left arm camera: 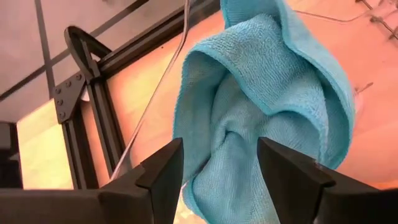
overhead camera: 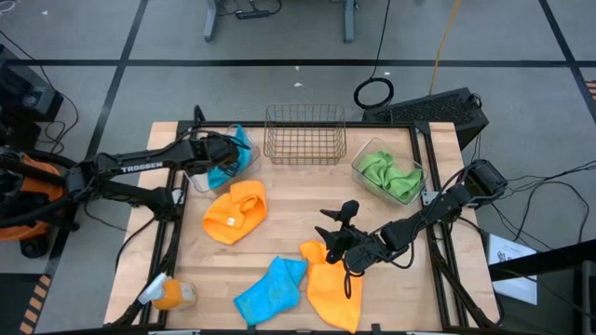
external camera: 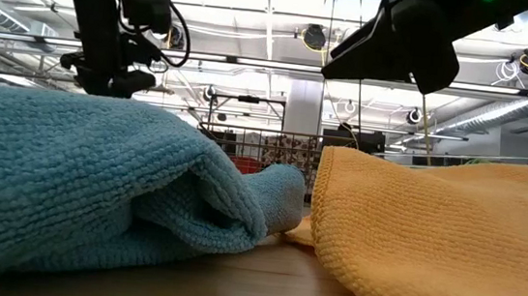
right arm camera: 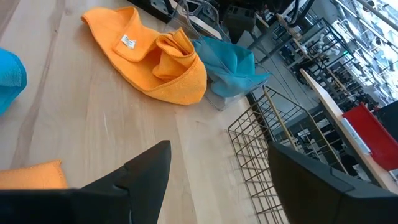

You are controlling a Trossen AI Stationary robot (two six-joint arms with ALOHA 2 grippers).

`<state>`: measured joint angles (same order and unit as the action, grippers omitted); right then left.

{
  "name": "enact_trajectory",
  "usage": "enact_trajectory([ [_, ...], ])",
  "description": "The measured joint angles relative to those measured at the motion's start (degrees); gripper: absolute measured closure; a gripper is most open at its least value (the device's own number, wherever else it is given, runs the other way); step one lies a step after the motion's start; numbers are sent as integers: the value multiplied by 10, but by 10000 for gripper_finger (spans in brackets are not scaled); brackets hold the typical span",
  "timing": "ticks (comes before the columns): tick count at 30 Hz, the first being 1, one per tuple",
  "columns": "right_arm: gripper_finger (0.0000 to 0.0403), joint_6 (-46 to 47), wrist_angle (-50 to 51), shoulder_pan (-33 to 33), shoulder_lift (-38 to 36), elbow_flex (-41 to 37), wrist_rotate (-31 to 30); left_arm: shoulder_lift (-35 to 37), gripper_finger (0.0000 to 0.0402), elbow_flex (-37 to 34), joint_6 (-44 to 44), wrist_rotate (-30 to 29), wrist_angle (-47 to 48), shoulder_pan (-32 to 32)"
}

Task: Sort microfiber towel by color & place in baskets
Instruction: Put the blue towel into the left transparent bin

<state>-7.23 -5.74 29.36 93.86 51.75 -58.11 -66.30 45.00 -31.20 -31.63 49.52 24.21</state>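
Observation:
My left gripper (overhead camera: 216,149) (left arm camera: 219,168) is open at the far-left clear bin (overhead camera: 197,177), its fingers on either side of a bunched blue towel (overhead camera: 237,147) (left arm camera: 267,93) that sits in the bin. My right gripper (overhead camera: 328,223) (right arm camera: 217,162) hangs open above bare table, just beyond an orange towel (overhead camera: 332,290) (external camera: 439,243) lying flat near the near edge. A second blue towel (overhead camera: 270,290) (external camera: 76,183) lies beside it. Another orange towel (overhead camera: 236,212) (right arm camera: 149,56) lies crumpled in front of the left bin. Green towels (overhead camera: 389,174) fill the right clear bin (overhead camera: 358,160). My left gripper stands open around the bunched middle of the blue towel (left arm camera: 227,155), coming from above and slanting toward the far edge. Whether the fingers (left arm camera: 165,171) touch the cloth, I cannot tell. The towel rests in the bin.
The copper wire basket (overhead camera: 304,133) (right arm camera: 261,149) stands at the far edge between the two bins, with nothing showing in it. An orange bottle-like object (overhead camera: 169,295) lies at the near-left corner. Bare wood shows in the table's middle (overhead camera: 298,200).

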Motion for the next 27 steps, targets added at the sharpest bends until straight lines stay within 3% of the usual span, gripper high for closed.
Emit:
enact_trajectory([
  [5,145,23,0,0,0,0,43,17,191,0,1,29,7,-21],
  [11,145,93,-2,0,0,0,189,53,191,1,-11,49,5,-80],
  [18,138,173,-89,-1,0,0,366,72,191,1,-45,71,-40,-214],
  [27,111,214,-19,-1,37,68,397,63,191,1,-59,57,-176,-375],
])
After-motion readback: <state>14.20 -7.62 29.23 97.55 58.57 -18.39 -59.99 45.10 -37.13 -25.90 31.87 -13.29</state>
